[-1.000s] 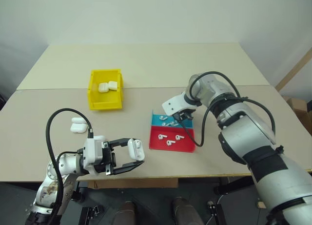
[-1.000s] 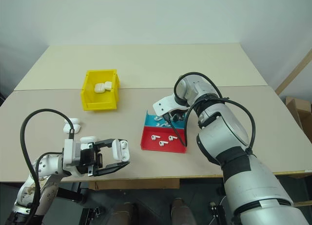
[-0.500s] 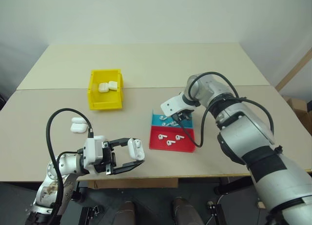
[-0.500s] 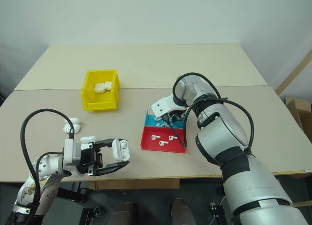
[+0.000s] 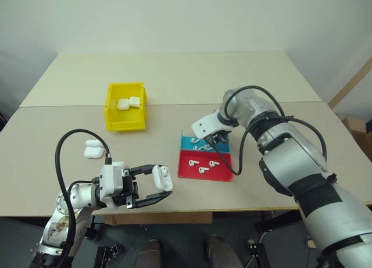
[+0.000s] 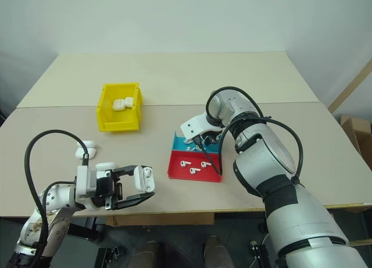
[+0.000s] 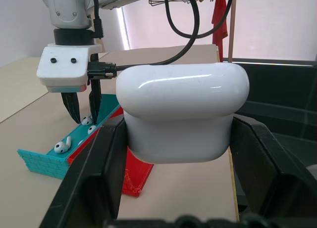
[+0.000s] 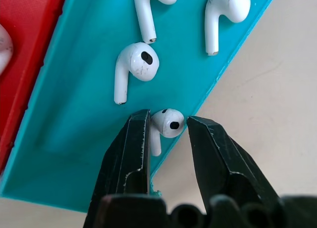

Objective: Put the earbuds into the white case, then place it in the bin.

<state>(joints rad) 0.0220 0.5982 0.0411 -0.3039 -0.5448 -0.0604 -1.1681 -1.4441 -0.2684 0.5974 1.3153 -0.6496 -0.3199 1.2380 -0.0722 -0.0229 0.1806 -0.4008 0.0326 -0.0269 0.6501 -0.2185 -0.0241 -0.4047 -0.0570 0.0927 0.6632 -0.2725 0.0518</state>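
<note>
Still, nothing is seen to have shifted on the tabletop [image 5: 174, 76] since the earlier frames.
The yellow bin [image 5: 125, 107] is set well apart from the blue tray [image 5: 203, 142]; the white case [image 7: 182, 109] stays clenched in the left gripper [image 5: 156, 189] fingers near the front edge. In the right wrist view alone, an earbud [image 8: 168, 124] is shown between the right gripper [image 8: 166, 134] fingers, clamped.
</note>
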